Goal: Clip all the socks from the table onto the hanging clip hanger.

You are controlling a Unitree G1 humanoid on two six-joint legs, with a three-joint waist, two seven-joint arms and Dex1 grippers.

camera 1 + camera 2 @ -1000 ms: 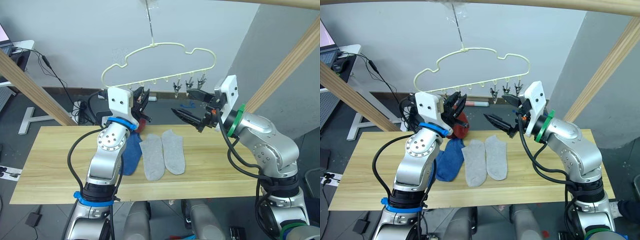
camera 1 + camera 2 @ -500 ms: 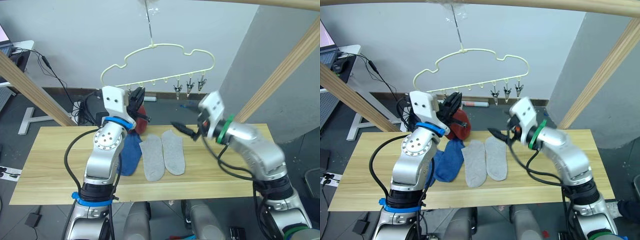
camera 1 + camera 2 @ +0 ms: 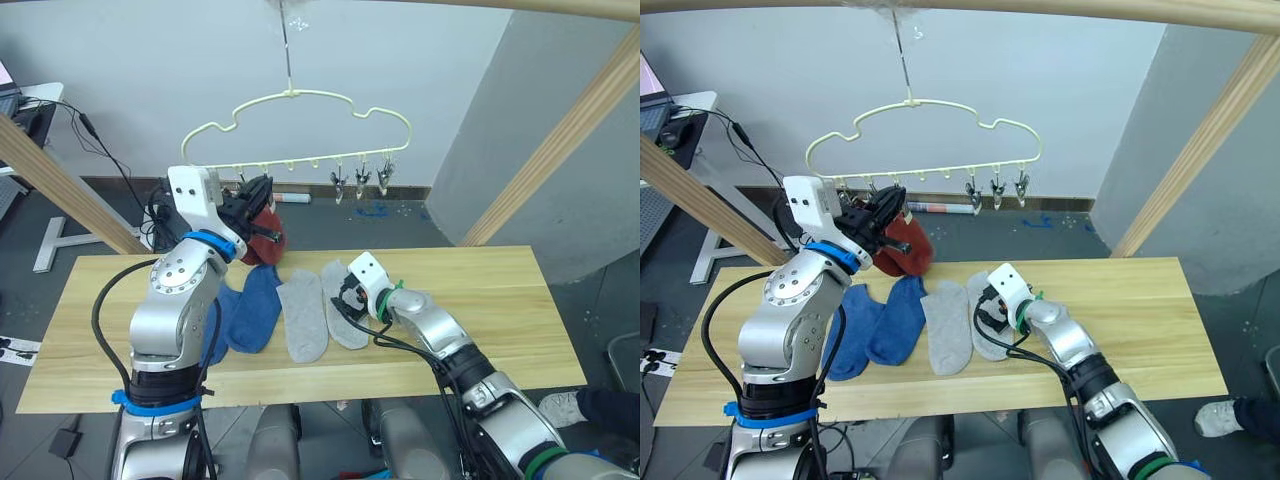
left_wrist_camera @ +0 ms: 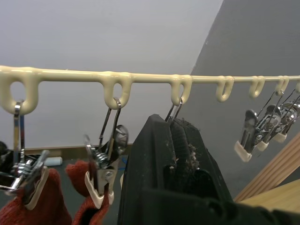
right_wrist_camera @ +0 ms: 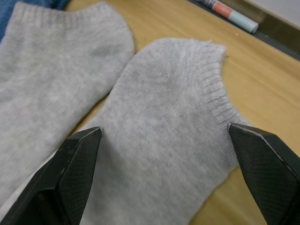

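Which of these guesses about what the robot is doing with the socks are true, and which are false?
1. Two rust red socks already hang from the clip hanger. True.
2. The right gripper holds a blue sock in the air. False: its fingers are spread open over a light grey sock lying on the table.
3. Two blue socks lie on the table. True.
4. Every clip holds a sock. False: the three clips at the hanger's right end hang empty.
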